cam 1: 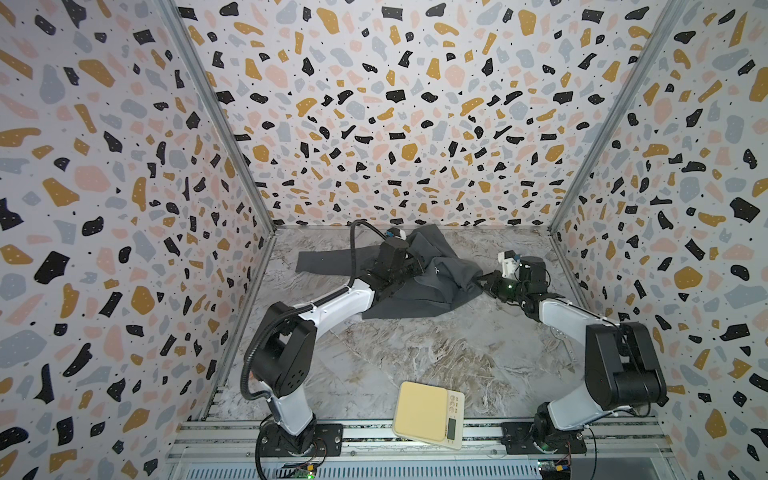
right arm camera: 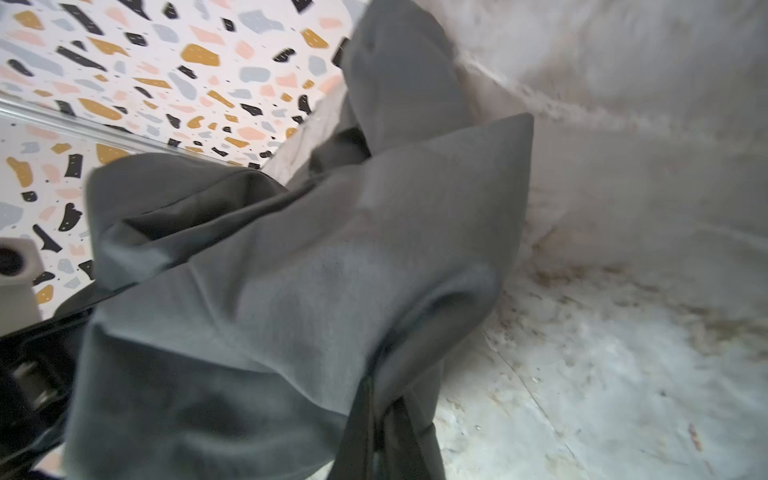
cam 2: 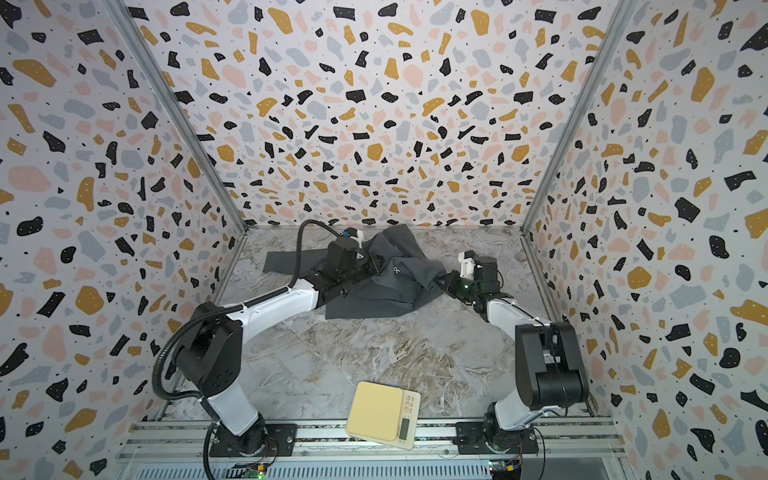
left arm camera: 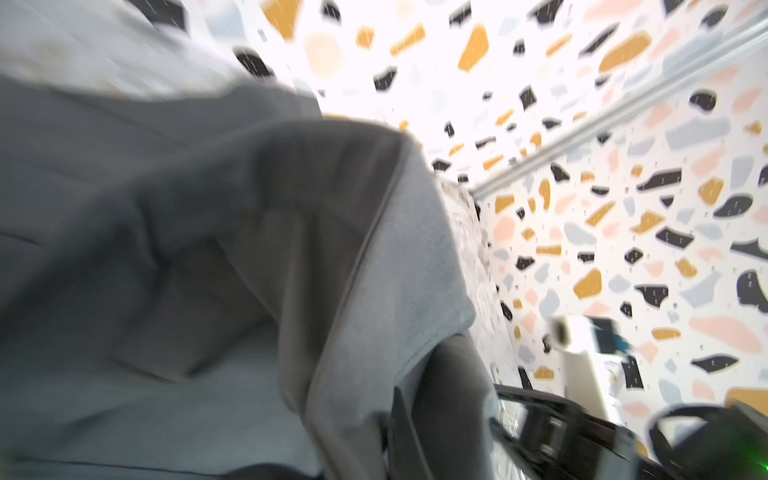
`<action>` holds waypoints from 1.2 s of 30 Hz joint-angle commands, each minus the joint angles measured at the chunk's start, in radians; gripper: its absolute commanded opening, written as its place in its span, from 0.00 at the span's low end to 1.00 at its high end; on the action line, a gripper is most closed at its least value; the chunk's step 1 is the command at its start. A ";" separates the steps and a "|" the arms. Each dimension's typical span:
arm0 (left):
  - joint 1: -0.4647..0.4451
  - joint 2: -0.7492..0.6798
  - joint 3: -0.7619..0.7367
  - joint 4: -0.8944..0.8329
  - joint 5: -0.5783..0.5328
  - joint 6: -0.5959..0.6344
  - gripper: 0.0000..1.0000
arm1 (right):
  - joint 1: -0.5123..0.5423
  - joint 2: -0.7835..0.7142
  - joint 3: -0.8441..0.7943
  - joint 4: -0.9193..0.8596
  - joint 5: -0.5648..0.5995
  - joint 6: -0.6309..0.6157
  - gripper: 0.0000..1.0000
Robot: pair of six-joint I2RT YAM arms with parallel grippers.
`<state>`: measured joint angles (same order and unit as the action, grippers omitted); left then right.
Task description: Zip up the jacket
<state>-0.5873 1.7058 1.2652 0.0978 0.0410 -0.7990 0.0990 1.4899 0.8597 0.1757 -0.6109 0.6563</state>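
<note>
The dark grey jacket [cam 1: 419, 297] [cam 2: 386, 295] lies crumpled at the back middle of the marble table, one sleeve [cam 1: 322, 261] stretched to the left. Its small white logo [cam 2: 397, 271] faces up. My left gripper [cam 1: 415, 269] [cam 2: 376, 266] is low on the jacket's upper middle, shut on a fold of fabric; in the left wrist view the cloth bunches round the left gripper [left arm camera: 399, 432]. My right gripper [cam 1: 482, 283] [cam 2: 442, 280] is shut on the jacket's right edge, and the right wrist view shows the right gripper [right arm camera: 382, 428] with fabric pinched between the dark fingers. The zip is hidden in the folds.
A cream kitchen scale [cam 1: 430, 413] sits at the front edge, partly over the aluminium rail [cam 1: 365, 434]. Terrazzo-patterned walls [cam 1: 124, 249] close in the left, back and right sides. Bare marble tabletop [cam 1: 415, 353] lies between the jacket and the scale.
</note>
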 commanded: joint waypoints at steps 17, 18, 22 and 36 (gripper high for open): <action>0.030 -0.291 -0.159 -0.190 -0.099 0.290 1.00 | -0.030 -0.199 0.205 -0.582 0.318 -0.401 0.61; 0.034 -0.317 -0.180 -0.206 -0.118 0.305 1.00 | -0.026 -0.201 0.213 -0.594 0.300 -0.417 0.65; 0.076 -0.402 -0.256 -0.246 -0.196 0.329 0.99 | 0.042 -0.192 0.284 -0.651 0.311 -0.479 0.78; 0.379 0.041 -0.169 -0.011 0.188 0.065 0.99 | 0.367 0.159 0.502 -0.557 0.321 -0.421 0.95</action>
<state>-0.2077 1.6547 1.0214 -0.0135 0.1013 -0.6571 0.4244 1.6207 1.3144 -0.4114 -0.2874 0.2016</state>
